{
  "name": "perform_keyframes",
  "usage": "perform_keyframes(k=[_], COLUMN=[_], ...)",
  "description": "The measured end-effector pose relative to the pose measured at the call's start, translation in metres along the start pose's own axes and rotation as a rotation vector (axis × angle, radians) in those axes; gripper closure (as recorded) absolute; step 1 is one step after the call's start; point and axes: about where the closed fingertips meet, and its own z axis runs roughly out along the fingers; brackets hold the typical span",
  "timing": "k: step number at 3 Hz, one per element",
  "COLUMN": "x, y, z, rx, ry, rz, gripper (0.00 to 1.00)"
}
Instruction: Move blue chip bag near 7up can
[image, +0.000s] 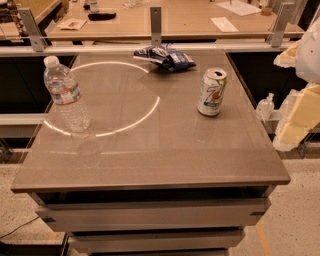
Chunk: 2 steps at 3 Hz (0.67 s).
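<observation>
The blue chip bag (165, 57) lies flat and crumpled at the far edge of the table, near the middle. The 7up can (212, 92) stands upright on the right half of the table, in front of and to the right of the bag, about a can's height away from it. My gripper (296, 119) shows as pale cream parts at the right edge of the view, beyond the table's right side, away from both the bag and the can. It holds nothing that I can see.
A clear plastic water bottle (66, 96) stands upright on the left of the grey table (150, 160). A metal rail with brackets (156, 25) runs behind the table. A small bottle (265, 106) sits off the right side.
</observation>
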Motion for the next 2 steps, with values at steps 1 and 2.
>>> perform_keyframes(k=[1,2], x=[0.000,0.004], y=[0.000,-0.014], z=[0.000,0.002], rx=[0.000,0.028], ry=[0.000,-0.074], rz=[0.000,0.059], gripper=[0.00,0.00])
